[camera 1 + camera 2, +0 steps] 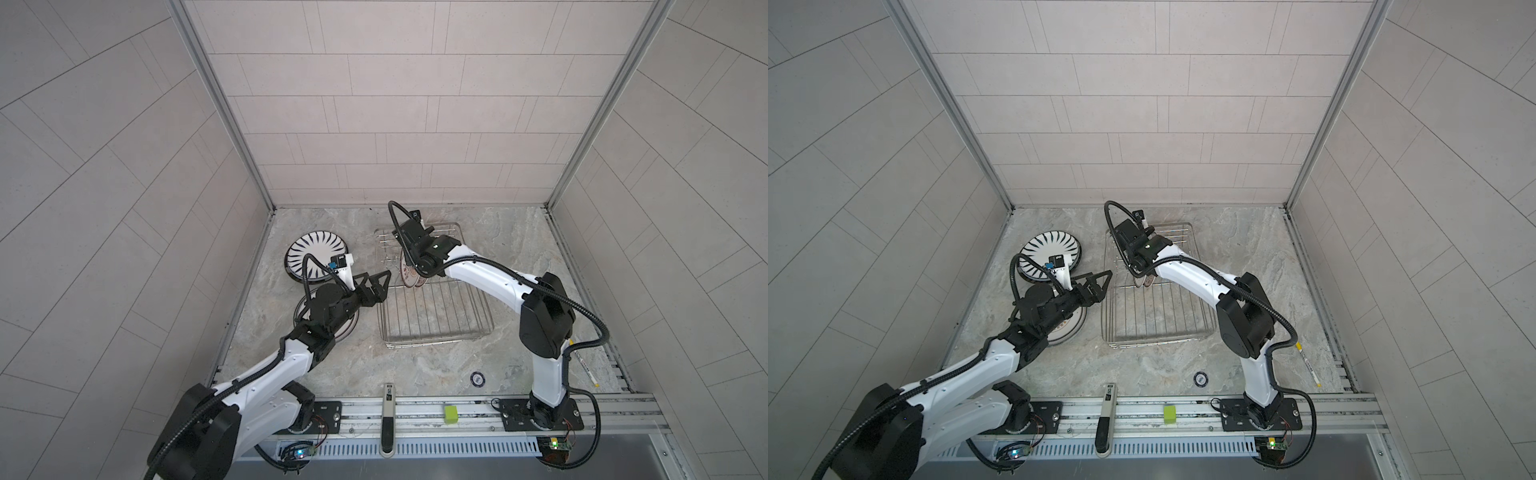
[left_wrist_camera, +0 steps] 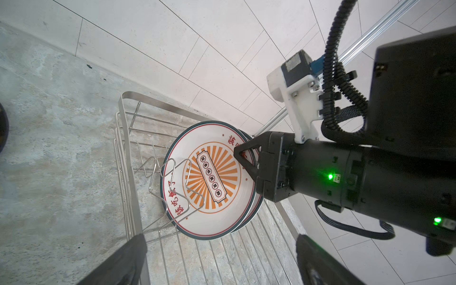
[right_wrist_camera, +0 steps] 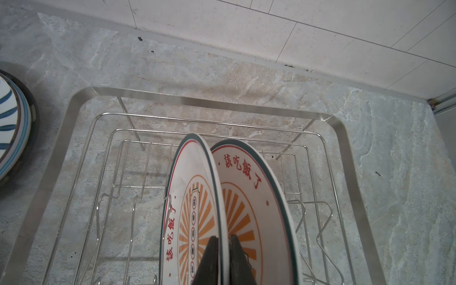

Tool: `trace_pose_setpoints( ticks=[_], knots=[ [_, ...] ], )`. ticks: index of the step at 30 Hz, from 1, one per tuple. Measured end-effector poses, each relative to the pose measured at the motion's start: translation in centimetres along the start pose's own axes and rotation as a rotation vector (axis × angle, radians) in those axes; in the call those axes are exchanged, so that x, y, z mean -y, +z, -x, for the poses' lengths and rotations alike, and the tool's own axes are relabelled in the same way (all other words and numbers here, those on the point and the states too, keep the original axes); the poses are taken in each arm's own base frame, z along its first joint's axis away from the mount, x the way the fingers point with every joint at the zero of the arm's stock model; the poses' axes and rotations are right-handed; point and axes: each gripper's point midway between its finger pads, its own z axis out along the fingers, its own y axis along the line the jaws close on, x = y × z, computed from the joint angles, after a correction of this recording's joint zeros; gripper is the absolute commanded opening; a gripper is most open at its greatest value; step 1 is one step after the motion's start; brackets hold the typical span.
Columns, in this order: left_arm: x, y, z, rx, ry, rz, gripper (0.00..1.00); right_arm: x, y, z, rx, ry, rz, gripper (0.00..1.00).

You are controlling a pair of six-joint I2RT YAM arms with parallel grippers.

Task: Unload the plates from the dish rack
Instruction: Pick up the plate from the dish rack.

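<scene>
White sunburst plates [image 3: 197,197], two, upright in dish rack [image 3: 172,100], cut off at frame bottom; one rim clamped by right gripper [image 3: 223,238]. Left gripper [image 1: 387,286] held wide, empty.

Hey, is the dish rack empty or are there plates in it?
Not empty: two orange sunburst plates stand on edge in the dish rack, the right gripper pinching one's rim.

Sunburst plate [image 3: 195,197], rim pinched in my right claw [image 3: 223,238], stands on edge in the wire dish rack [image 3: 197,100] against its twin [image 3: 246,197]; striped plate [image 1: 316,253] lies flat left of the rack.
</scene>
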Motion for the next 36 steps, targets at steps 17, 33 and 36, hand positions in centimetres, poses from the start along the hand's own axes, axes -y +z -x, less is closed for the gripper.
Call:
trace_pose_setpoints(
  ticks=[17,33,36],
  knots=[
    [-0.6,-0.1,-0.2,0.011,-0.009,0.020,1.00,-0.3,0.9,0.2,0.009,0.009,-0.049,0.10],
    [-0.8,-0.5,0.0,0.029,-0.018,0.028,1.00,-0.9,-1.4,2.7,0.088,-0.015,-0.082,0.06],
    [-0.9,-0.8,0.0,0.037,-0.017,0.028,1.00,-1.0,-1.9,2.7,0.100,-0.035,-0.093,0.06]
  ],
)
